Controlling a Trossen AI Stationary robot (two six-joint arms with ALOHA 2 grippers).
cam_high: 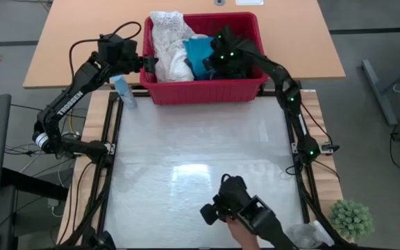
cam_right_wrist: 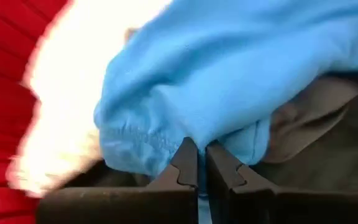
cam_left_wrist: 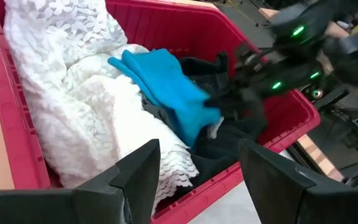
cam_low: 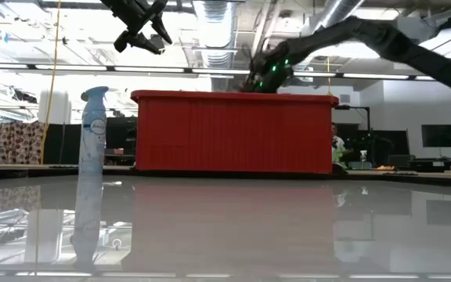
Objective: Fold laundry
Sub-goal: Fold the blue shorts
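Right arm: reaching forward and down, dark two-finger right gripper point(cam_right_wrist: 198, 163) pinched shut, seemingly on cloth. Left arm: raised, dark two-finger left gripper point(cam_left_wrist: 197, 171) with fingers spread apart.

A red basket point(cam_low: 233, 131) stands behind a spray bottle point(cam_low: 92, 129), the left pincer point(cam_low: 141, 31) hanging open above.
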